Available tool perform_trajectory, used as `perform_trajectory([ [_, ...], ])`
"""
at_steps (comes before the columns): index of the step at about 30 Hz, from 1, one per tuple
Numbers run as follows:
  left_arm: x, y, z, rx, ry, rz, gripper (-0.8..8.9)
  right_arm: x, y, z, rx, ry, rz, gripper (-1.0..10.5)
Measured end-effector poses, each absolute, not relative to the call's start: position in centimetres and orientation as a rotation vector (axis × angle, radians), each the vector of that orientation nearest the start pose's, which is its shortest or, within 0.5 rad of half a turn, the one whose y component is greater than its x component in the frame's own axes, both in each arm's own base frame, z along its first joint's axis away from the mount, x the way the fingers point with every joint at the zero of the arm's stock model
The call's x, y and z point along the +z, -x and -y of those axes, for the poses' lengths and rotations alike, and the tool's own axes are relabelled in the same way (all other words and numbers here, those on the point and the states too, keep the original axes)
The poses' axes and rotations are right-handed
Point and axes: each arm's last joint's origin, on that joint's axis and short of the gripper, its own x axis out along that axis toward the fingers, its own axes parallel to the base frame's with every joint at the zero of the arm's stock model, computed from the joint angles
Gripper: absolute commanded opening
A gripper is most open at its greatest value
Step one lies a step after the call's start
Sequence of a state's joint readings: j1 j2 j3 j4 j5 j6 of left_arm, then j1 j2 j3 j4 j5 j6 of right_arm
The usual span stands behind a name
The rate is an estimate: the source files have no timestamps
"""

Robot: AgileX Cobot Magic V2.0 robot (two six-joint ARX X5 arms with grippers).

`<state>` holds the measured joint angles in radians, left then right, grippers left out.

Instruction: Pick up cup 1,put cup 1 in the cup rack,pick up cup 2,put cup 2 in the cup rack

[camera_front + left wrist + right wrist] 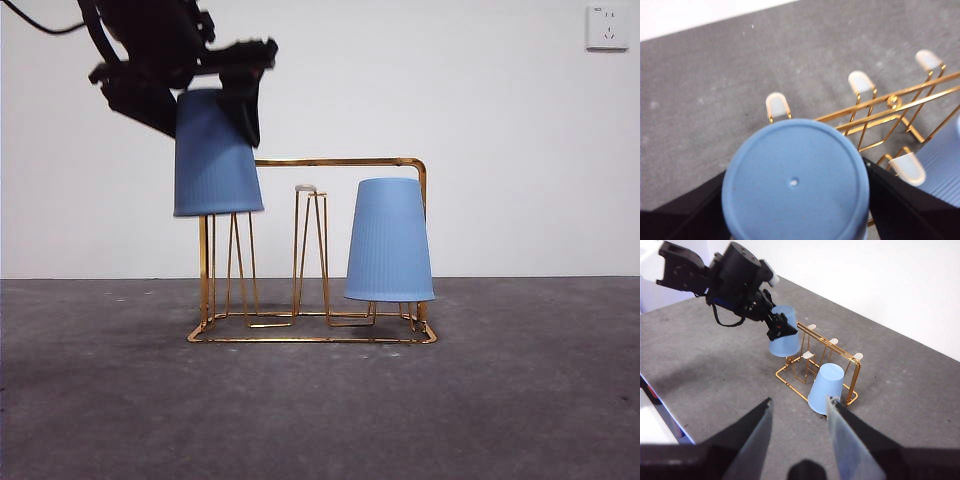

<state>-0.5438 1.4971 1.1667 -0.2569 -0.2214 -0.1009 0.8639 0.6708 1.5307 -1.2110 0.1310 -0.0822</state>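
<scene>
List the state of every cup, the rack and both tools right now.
Held blue cup: upside down, slightly tilted, above the rack's end prongs.
Second blue cup: upside down, seated on a prong.
Cup rack: upright on the table.
Left tool: shut on the held cup.
Right tool: open, empty, away from the rack.

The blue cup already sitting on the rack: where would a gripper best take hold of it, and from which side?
Grip the seated blue cup across its narrow closed top, from above: it stands inverted, tapering upward. Avoid the side by the gold rack frame, which crowds it.
</scene>
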Motion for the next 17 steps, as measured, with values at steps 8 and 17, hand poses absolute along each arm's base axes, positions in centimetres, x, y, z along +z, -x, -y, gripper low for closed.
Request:
perform_trajectory([
  [8,25.9,-30.2,17.5,-0.276,-0.158,-0.647,-0.08,45.9,-1.5,-1.1,0.728,0.251,-0.285,1.9],
  [17,23.4,-31.3,18.2,-0.269,-0.181,-0.703,-0.08,45.9,-1.5,-1.1,0.709,0.254,-0.284,1.9],
])
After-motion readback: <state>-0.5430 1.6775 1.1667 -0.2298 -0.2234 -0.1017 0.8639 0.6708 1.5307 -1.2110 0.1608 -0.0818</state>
